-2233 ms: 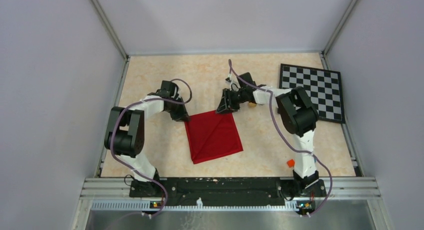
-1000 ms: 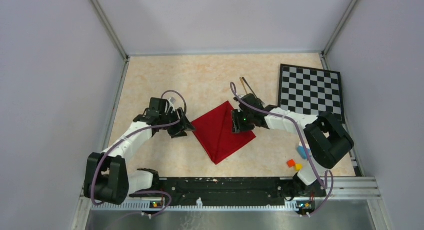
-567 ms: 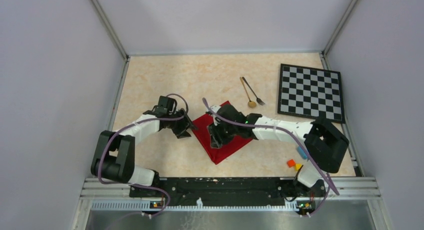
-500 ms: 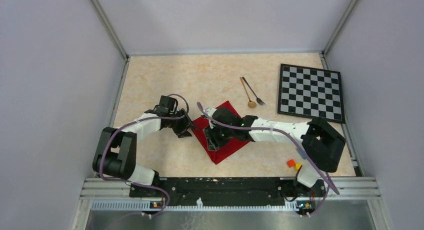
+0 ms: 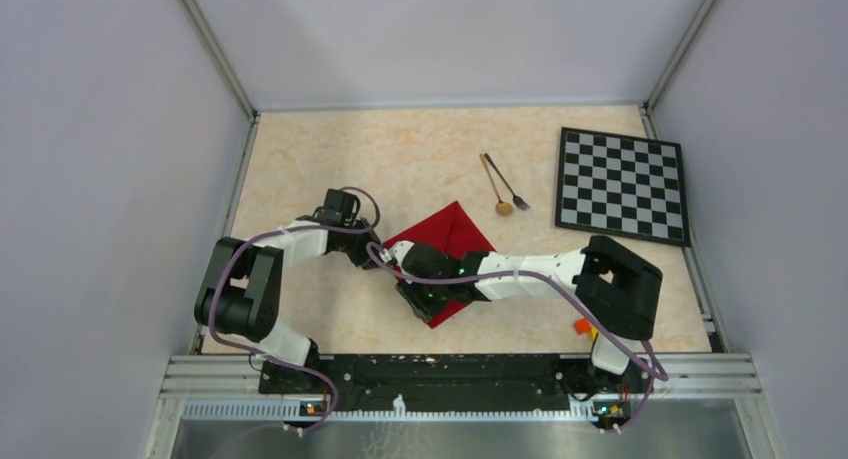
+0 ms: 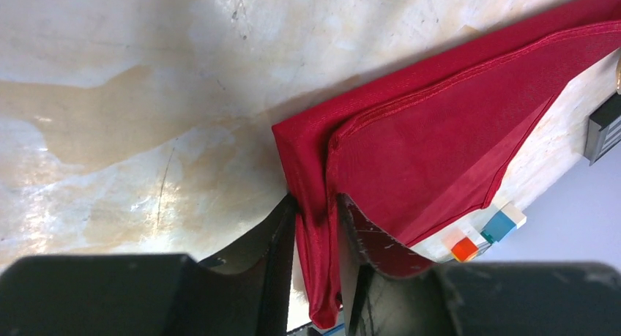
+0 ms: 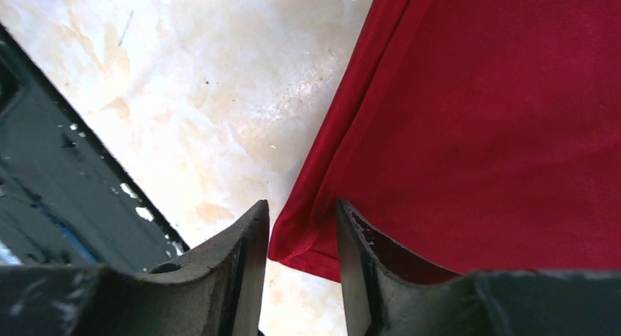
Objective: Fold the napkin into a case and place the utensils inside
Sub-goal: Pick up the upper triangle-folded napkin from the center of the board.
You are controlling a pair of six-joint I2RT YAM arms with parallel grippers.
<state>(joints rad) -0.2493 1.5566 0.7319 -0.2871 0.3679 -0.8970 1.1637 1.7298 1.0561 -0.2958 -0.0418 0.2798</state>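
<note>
The deep-red napkin [image 5: 455, 234] lies folded into a kite shape mid-table. My left gripper [image 5: 375, 257] is at its left corner. In the left wrist view its fingers [image 6: 316, 204] are closing on a raised fold of the red cloth [image 6: 439, 131]. My right gripper [image 5: 408, 291] reaches across to the napkin's near-left edge. There its open jaws [image 7: 302, 208] straddle a corner of the cloth [image 7: 498, 116], which lies flat on the table. The gold spoon [image 5: 493, 184] and the dark fork [image 5: 508, 186] lie side by side beyond the napkin.
A checkered board [image 5: 622, 184] sits at the back right. Small coloured blocks [image 5: 580, 326] lie near the right arm's base, and an orange one [image 6: 464, 248] and a blue one [image 6: 500, 224] show past the cloth. The black base rail [image 7: 44, 168] runs close to the right gripper.
The right arm swept toward the near side of the napkin, from its far edge to its near-left edge. The left gripper stayed at the left corner and is closing on the cloth.
</note>
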